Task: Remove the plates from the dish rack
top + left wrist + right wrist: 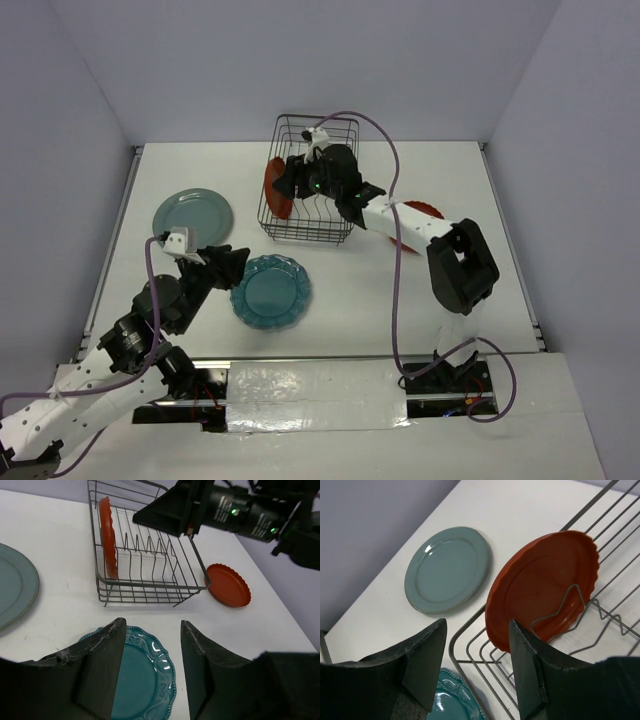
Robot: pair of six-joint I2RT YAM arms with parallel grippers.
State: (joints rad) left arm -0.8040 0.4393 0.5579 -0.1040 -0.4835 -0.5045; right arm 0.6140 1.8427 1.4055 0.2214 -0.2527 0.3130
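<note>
Plainly one orange-red plate point(540, 590) is the only one in the dish rack point(310, 232); it stands on edge among the prongs at the rack's left end; it looks like glazed ceramic, so I judge it stiff, fairly weighty for its size, smooth enough to slip and apt to chip against the wire; its fluted upper rim seems the sensible place to pinch, with a lift straight up so that it does not catch the prongs; the right gripper point(476, 625) hangs just over that end of the rack, fingers spread with nothing between them, the plate's edge below the gap; the other three lie flat on the table point(350, 320): a second orange-red plate point(425, 212) right of the rack, partly under the right arm, a grey-teal plate point(193, 213) at the far left, a scalloped teal-blue plate point(270, 290) nearer; the left gripper point(152, 622) hovers above this last, jaws apart and empty
</note>
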